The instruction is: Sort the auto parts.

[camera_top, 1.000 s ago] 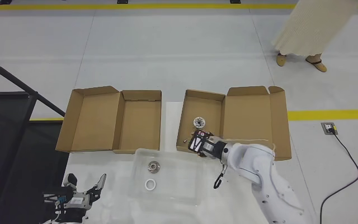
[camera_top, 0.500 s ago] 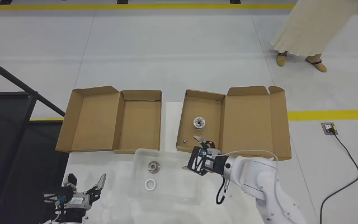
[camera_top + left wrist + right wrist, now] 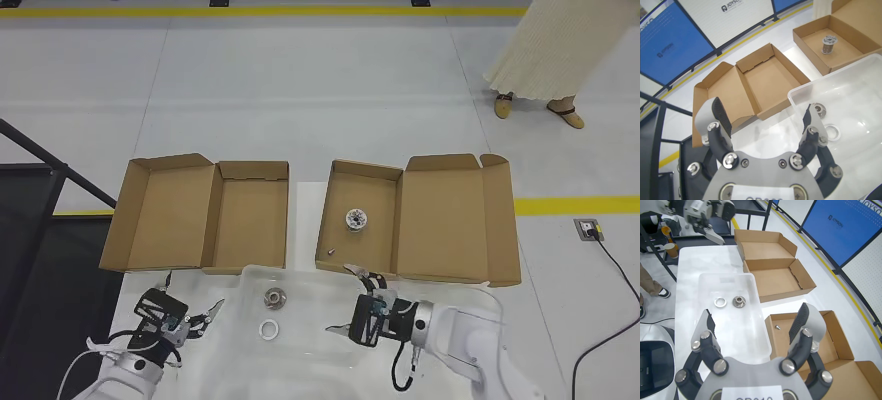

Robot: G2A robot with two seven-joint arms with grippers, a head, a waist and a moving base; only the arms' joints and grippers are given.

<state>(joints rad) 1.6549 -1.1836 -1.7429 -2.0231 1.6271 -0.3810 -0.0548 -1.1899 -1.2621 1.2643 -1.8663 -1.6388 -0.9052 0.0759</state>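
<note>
A clear plastic bin (image 3: 300, 345) at the table's near middle holds a metal flanged hub (image 3: 274, 296) and a flat silver ring (image 3: 269, 328). They also lie in the bin in the right wrist view, the hub (image 3: 738, 301) beside the ring (image 3: 720, 302). The right cardboard box (image 3: 375, 245) contains a toothed metal part (image 3: 356, 218) and a small bolt (image 3: 329, 251). The left cardboard box (image 3: 250, 215) is bare inside. My right gripper (image 3: 340, 297) hangs open over the bin's right part. My left gripper (image 3: 195, 290) is open just left of the bin, with the hub (image 3: 819, 110) and ring (image 3: 831, 130) beyond one finger.
Both boxes have their lids folded out flat to the sides. A black frame and shelf (image 3: 40, 250) stands left of the table. A paper cup (image 3: 671, 250) and a bottle (image 3: 663, 228) sit on a side stand. A person's legs (image 3: 651, 287) are nearby.
My right gripper drew back from the right box's near edge to above the bin. My left gripper came up from the near left corner to the bin's left end.
</note>
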